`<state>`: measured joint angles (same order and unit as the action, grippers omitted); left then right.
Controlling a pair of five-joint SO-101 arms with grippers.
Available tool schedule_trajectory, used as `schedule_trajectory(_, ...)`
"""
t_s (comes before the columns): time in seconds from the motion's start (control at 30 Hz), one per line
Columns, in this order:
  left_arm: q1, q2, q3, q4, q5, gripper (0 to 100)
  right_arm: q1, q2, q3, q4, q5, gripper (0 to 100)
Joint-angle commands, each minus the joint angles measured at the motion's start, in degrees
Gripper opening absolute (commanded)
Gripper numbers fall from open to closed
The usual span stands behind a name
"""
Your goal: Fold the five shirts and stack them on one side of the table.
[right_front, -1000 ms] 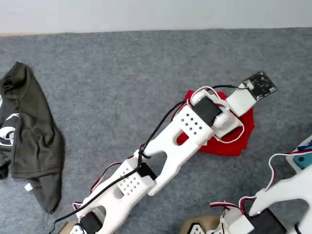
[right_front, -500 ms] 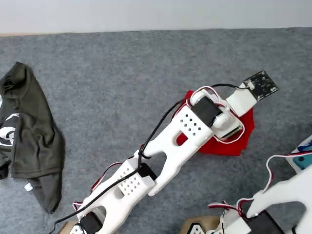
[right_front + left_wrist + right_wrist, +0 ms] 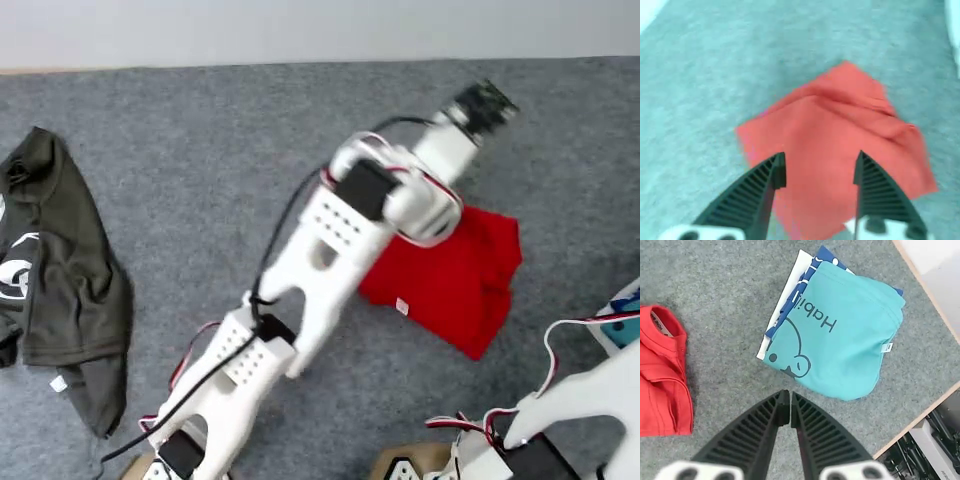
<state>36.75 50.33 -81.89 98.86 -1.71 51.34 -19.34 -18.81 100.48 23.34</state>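
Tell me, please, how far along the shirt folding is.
Done: a teal shirt lies folded on blue and white layers, forming a pile. In hand: the red shirt looks folded but lies apart from that pile, below the open left gripper. Left: the dark shirt lies unfolded, far from both.

A folded red cloth shirt (image 3: 455,285) lies flat; a folded teal printed shirt (image 3: 840,335) tops a blue-and-white stack (image 3: 802,285); a dark olive shirt (image 3: 60,280) lies rumpled, well apart.

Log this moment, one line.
left jaws open above folded red fabric shirt | right jaws shut near folded teal printed shirt atop stack | dark olive shirt unfolded
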Motion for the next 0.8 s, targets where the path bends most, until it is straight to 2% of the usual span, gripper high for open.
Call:
schedule_trajectory(0.0, -4.4, -3.7, -1.9, 1.5, 0.4, 16, -2.8, -2.4, 3.0, 2.2, 0.6, 1.1)
schedule_trajectory(0.2, -6.8, -2.5, 1.8, 1.6, 0.4, 0, -14.2, -4.8, 15.6, 1.5, 0.5, 1.1)
schedule_trajectory(0.33, -5.5, -2.1, 7.8, 1.6, 0.4, 0, -20.8, -4.2, 21.3, -1.3, 0.5, 1.3)
schedule_trajectory(0.63, -1.6, -1.9, 18.9, 1.1, 0.4, 0, -29.2, 2.0, 32.3, -16.2, 0.5, 1.2)
schedule_trajectory(0.77, 0.0, -1.9, 23.6, -2.1, 0.4, 0, -31.1, 6.3, 33.1, -21.0, 0.5, 1.6)
